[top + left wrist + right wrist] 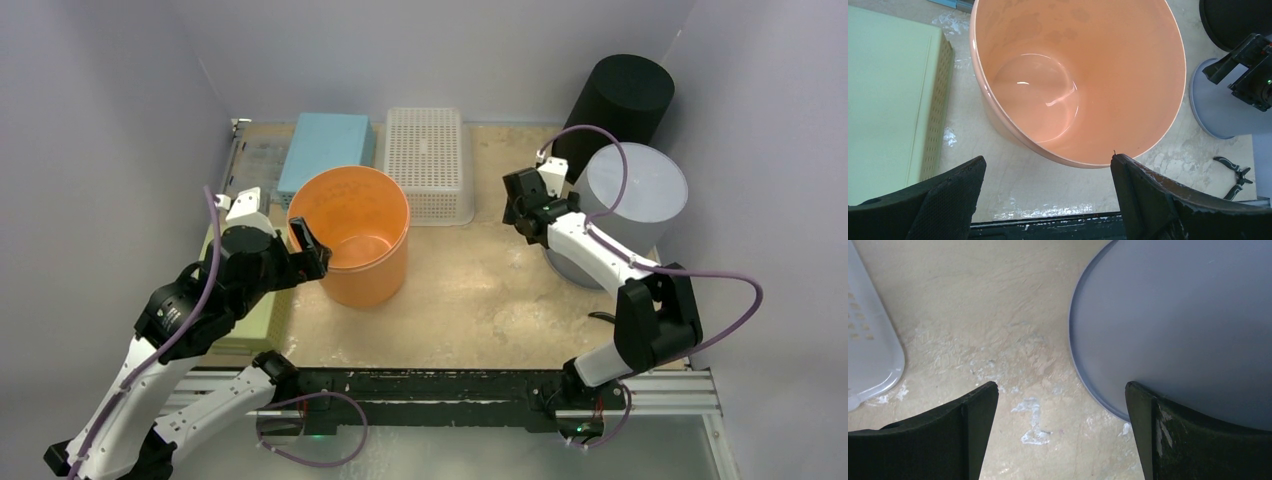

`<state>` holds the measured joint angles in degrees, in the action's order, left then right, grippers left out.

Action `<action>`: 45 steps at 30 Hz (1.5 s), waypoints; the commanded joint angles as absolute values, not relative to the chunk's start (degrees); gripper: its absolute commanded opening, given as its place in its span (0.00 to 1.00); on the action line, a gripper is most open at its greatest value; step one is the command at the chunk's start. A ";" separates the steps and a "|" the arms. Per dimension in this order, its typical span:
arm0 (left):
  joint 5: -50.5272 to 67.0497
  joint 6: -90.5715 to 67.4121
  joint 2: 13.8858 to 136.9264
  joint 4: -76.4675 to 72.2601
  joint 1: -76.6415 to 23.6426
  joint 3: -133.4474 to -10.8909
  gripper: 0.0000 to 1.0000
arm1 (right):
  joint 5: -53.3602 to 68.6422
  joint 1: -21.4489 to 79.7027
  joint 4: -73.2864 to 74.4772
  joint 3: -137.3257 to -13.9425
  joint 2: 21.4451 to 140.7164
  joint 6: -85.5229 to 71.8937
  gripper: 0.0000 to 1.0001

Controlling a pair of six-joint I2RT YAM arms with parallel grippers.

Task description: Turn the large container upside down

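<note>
Found left gripper (1048, 165) spread wide, holding nothing, fingertips just short of near rim of orange container (1128, 75). Noted container upright, mouth up, empty, left of table centre. Logged right gripper (1062, 390) likewise agape and empty, beside grey tub (1188, 320). Recorded green box (888, 90) close on container's left — white basket (430, 160) and blue box (325, 150) behind it, pliers (1235, 177) off right.

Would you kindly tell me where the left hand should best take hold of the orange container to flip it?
Pinch the near-left rim of the orange container, one finger inside and one outside, coming from the left hand side. It stands upright and open, its wall thin, its body probably too wide for the open fingers to span.
</note>
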<state>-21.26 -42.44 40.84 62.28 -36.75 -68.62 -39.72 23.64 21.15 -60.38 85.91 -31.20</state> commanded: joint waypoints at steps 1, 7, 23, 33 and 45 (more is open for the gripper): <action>-20.13 -42.52 41.16 62.84 -36.44 -68.17 0.95 | -39.91 20.75 19.46 -60.42 85.63 -28.72 0.99; -20.45 -42.88 40.84 63.17 -36.48 -67.28 0.94 | -38.05 18.91 18.74 -60.71 85.25 -27.58 0.99; -22.32 -43.95 39.64 64.78 -36.48 -66.11 0.94 | -37.57 15.24 19.51 -61.42 84.64 -28.49 0.99; -22.77 -44.53 40.48 62.11 -36.47 -63.87 0.92 | -20.07 15.29 17.80 -62.12 79.06 -23.02 0.99; -31.07 -50.33 39.23 57.85 -36.47 -61.05 0.86 | 21.76 15.42 11.42 -58.04 70.28 -21.82 0.99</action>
